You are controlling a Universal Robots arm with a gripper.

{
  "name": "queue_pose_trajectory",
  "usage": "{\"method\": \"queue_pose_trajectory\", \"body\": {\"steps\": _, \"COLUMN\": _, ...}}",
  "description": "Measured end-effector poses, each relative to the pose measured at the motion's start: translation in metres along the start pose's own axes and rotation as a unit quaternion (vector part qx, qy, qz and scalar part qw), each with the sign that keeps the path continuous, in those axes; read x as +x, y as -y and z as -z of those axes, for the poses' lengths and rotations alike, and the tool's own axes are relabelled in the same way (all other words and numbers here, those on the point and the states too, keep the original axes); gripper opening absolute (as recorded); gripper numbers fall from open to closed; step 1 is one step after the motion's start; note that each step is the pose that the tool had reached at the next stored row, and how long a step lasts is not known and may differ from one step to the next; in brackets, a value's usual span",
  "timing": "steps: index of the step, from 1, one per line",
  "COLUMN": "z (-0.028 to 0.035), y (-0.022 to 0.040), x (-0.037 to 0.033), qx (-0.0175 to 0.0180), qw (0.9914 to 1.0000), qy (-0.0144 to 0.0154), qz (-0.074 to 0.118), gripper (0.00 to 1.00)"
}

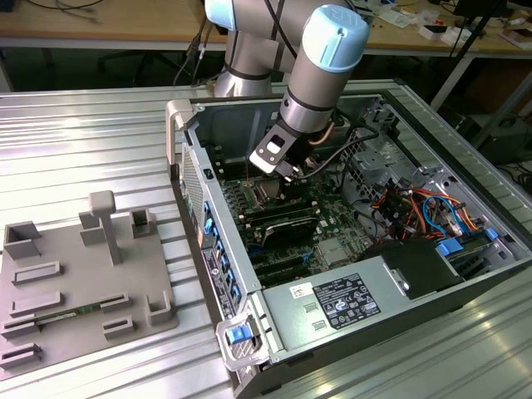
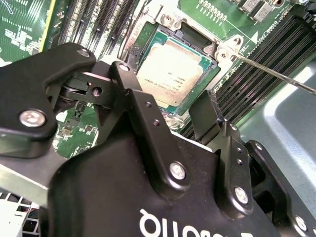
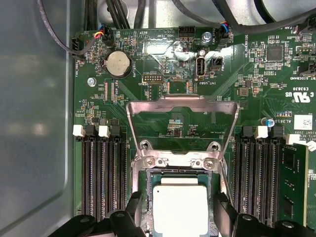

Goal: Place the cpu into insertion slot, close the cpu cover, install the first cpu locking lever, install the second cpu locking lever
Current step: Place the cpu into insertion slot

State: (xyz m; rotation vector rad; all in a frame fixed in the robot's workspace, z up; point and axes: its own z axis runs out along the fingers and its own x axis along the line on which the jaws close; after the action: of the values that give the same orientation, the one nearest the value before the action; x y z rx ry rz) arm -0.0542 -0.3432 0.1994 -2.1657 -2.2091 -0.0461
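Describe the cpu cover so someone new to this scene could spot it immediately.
Inside the open computer case, find the green motherboard in the first wrist view. Between the two banks of long black memory slots sits the cpu; the cpu cover is hinged beside it and swung open. It is the only thin silver frame, green board showing through its window.

arm [image 1: 249, 33] reaching down at a slant, wrist [image 1: 309, 104] tilted; claw [image 2: 165, 84] pointing downward, fingers [image 2: 143, 111] spread apart, seemingly holding nothing.
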Motion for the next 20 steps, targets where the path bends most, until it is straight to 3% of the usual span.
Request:
{"method": "queue_pose_trajectory", "body": {"steps": 3, "z": 0.0001, "y": 0.0, "x": 0.0, "qx": 0.0, "qw": 1.0, "qy": 0.0001, "qz": 0.0, "gripper": 0.67}}
{"method": "queue_pose_trajectory", "body": {"steps": 4, "z": 0.0003, "y": 0.0001, "x": -0.0001, "qx": 0.0001, "qw": 1.0, "qy": 0.0003, "qz": 0.0, "gripper": 0.54}}
{"method": "queue_pose_trajectory", "body": {"steps": 18, "z": -0.0005, "y": -0.0001, "x": 0.0, "qx": -0.0001, "qw": 1.0, "qy": 0.0023, "qz": 0.0, "gripper": 0.54}}
{"method": "queue_pose_trajectory", "body": {"steps": 20, "z": -0.0005, "y": -0.0001, "x": 0.0, "qx": 0.0, "qw": 1.0, "qy": 0.0023, "qz": -0.001, "gripper": 0.62}}
